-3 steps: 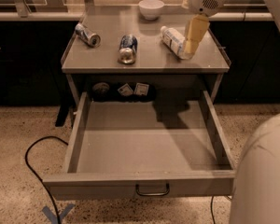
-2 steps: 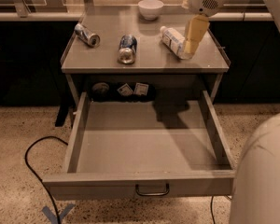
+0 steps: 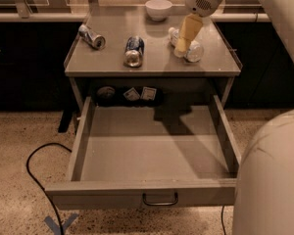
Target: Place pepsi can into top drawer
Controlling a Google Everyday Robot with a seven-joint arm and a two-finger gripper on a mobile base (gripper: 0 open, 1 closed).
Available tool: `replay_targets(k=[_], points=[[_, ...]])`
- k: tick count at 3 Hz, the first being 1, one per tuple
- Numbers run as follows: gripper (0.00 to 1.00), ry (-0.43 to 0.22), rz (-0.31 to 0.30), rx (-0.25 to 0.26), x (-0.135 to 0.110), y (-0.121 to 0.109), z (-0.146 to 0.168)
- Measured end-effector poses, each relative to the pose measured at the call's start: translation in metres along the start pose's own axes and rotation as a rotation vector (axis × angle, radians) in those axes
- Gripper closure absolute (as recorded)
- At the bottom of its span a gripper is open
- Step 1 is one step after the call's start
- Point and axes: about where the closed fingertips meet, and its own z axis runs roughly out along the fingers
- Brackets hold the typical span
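The pepsi can is dark blue with a silver end and lies on its side in the middle of the grey cabinet top. The top drawer is pulled wide open below it, with its small dark handle centred on the front panel and nothing inside. My gripper hangs from the arm at the upper right. It points down over the right part of the top, in front of the clear bottle and to the right of the pepsi can.
A silver can lies at the top's left. A clear plastic bottle lies at its right, partly behind the gripper. A white bowl stands at the back. Small items sit on the shelf behind the drawer. A black cable crosses the floor at left.
My gripper has moved left along the top, from right of the bottle to in front of it, closer to the pepsi can. The cans, bottle and drawer have not moved.
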Motion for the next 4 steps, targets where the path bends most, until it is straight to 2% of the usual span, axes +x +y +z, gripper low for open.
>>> replay_targets(k=[1, 2, 3, 4], points=[[0.0, -0.058, 0.139, 0.033, -0.019, -0.01, 0.01], [0.0, -0.169, 0.252, 0.042, -0.032, -0.02, 0.019], [0.0, -0.293, 0.346, 0.026, -0.04, -0.024, 0.027], [0.0, -0.377, 0.41, -0.002, -0.047, -0.029, 0.042]])
